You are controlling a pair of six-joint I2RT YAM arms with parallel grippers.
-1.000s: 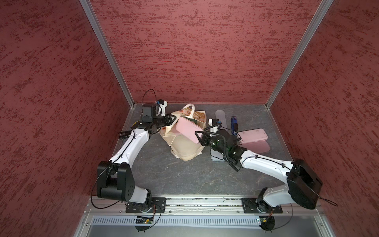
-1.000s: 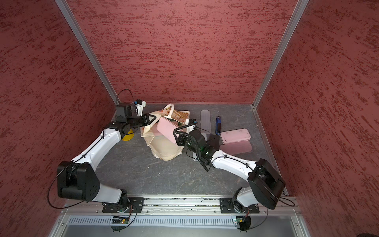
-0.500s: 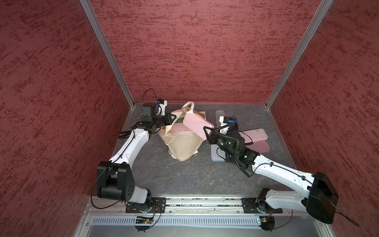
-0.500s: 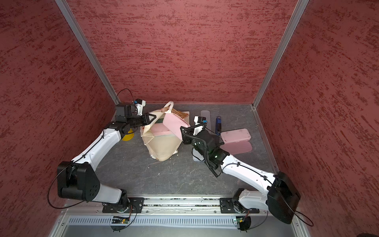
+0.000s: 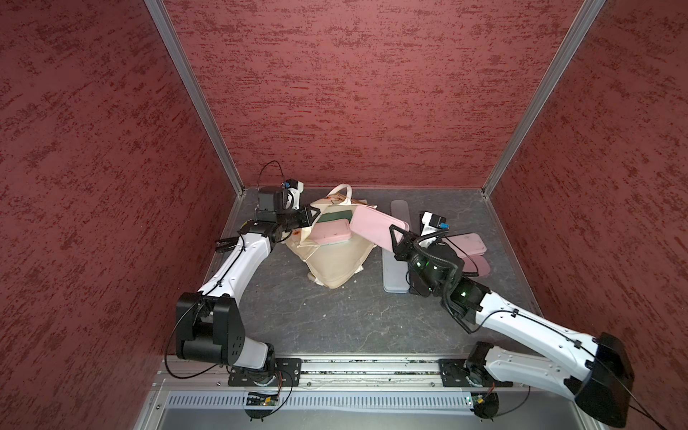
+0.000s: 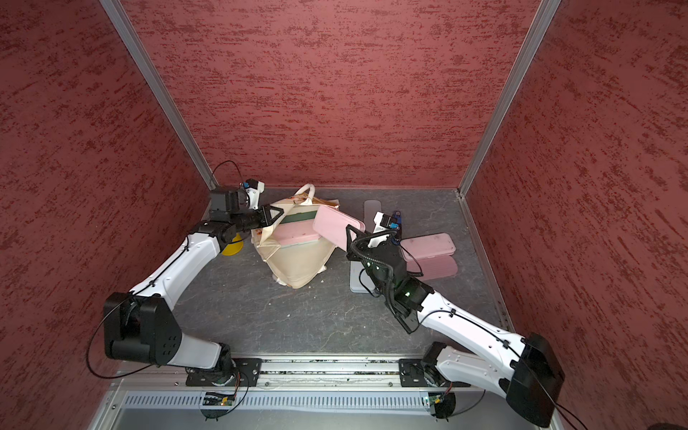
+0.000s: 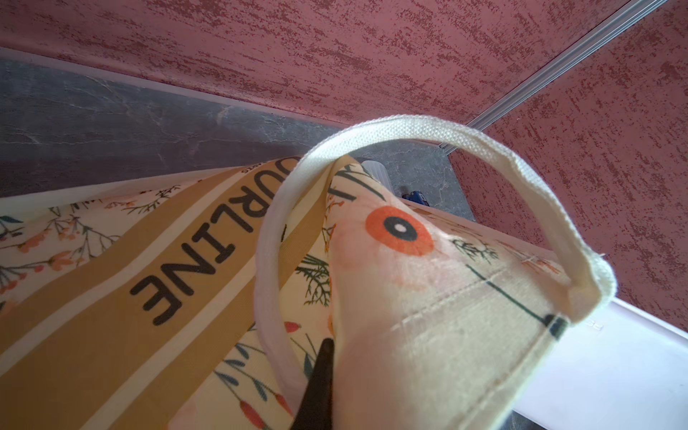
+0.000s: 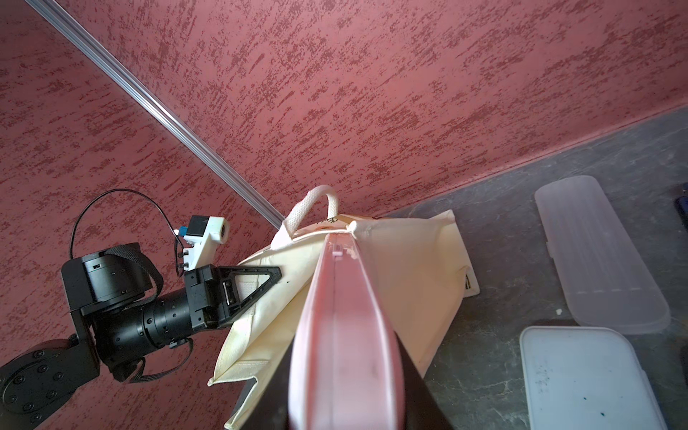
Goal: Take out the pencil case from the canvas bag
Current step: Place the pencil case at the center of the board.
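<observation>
Pencil case (image 5: pixel 375 226) end behind right gripper (image 5: pixel 396 240)

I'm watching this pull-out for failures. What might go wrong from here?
1. The right gripper holds the pink case by one end, its far end at the bag mouth; it may pivot or snag the rim.
2. A second pink case lies at the mouth and may slide out.
3. The left gripper pinches only the rim; a snag could pull the bag free.
</observation>
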